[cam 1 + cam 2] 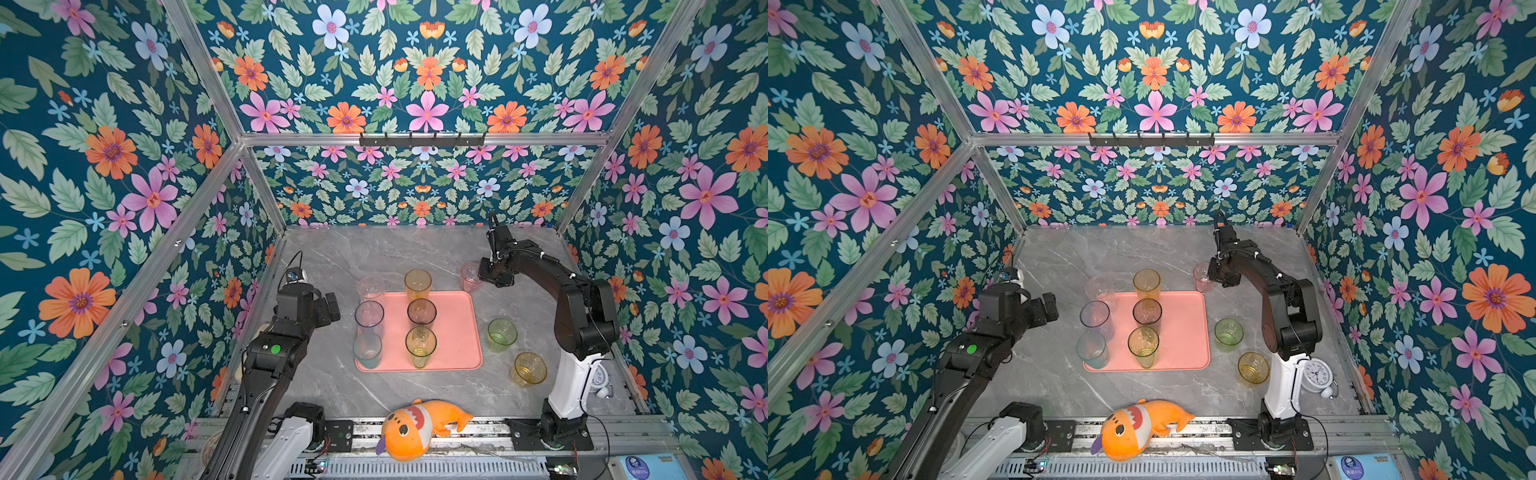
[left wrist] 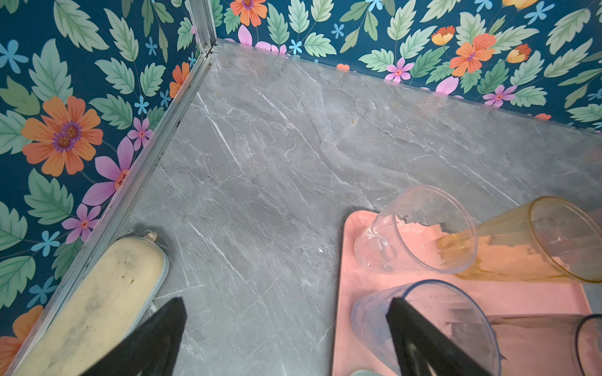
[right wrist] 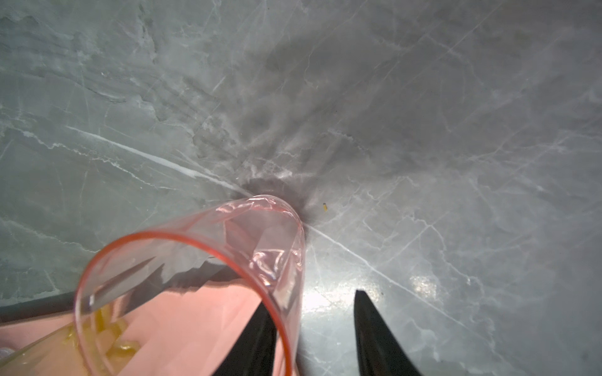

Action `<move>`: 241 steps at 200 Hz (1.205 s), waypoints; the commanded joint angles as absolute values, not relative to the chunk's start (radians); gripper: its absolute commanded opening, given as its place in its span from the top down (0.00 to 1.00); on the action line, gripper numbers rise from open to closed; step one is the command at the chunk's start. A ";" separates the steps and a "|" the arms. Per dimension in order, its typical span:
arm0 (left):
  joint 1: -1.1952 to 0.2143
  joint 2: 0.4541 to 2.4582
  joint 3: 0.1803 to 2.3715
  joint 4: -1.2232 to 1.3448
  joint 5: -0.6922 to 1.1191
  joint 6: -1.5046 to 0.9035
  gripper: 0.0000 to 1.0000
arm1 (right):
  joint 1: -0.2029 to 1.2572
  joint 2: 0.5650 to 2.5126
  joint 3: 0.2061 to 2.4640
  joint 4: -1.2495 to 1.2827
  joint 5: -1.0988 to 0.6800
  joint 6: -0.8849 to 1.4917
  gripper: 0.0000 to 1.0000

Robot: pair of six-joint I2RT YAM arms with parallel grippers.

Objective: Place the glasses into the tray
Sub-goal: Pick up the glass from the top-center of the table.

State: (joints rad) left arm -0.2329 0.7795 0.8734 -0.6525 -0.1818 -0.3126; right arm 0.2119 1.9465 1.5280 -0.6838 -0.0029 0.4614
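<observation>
Since the pink tumbler (image 1: 469, 278) stands on the bench just off the salmon tray (image 1: 455, 332), the right end effector (image 3: 309, 299) straddles its rim.
Its jaws stand apart, one inside the wall, not yet clamped; the left end effector (image 2: 286, 299) hangs wide apart.

The left pincer (image 2: 286, 301) hangs wide open above the grey marble surface (image 2: 277, 162), one finger crossing a blue-grey tumbler (image 2: 368, 319) on the pink tray (image 2: 537, 298) beside a clear tumbler (image 2: 407, 234) and an amber tumbler (image 2: 521, 247), with a beige oblong case (image 2: 97, 299) against the wall.
</observation>
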 commanded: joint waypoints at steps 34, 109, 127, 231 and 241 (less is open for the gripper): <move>-0.232 0.776 0.870 -0.653 -0.178 -0.317 0.01 | 0.212 1.957 1.525 -0.681 -0.006 0.463 0.63; -0.233 0.781 0.867 -0.650 -0.175 -0.316 0.01 | 0.213 1.969 1.535 -0.679 -0.009 0.458 0.71; -0.233 0.782 0.867 -0.650 -0.174 -0.317 0.01 | 0.212 1.971 1.539 -0.679 -0.012 0.456 0.73; -0.232 0.788 0.859 -0.645 -0.175 -0.321 0.01 | 0.213 1.962 1.554 -0.696 -0.018 0.449 0.87; -0.233 0.788 0.859 -0.645 -0.175 -0.322 0.01 | 0.212 1.957 1.555 -0.699 -0.018 0.448 0.88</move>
